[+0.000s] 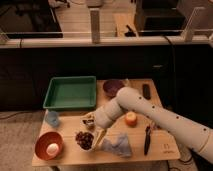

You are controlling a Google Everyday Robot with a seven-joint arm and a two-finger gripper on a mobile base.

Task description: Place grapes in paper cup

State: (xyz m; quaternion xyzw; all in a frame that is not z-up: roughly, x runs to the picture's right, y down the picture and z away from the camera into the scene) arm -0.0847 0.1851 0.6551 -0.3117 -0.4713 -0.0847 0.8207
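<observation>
The grapes (84, 139), a dark purple-red bunch, lie on the wooden table (165, 150) near its front edge, left of centre. My gripper (99, 138) points down just to the right of the bunch, but well above the table. The white arm reaches in from the right. A small white round thing that looks like an egg (52, 148) sits inside the orange bowl (42, 143) at the front left, left of the grapes.
A green tray (70, 93) stands at the back left, with a purple bowl (112, 87) and a black remote (146, 91) to its right. Also on the table are a light blue cup (52, 118), a small shiny cup (89, 120), an orange fruit (131, 118), a blue cloth (119, 145) and a black tool (146, 138).
</observation>
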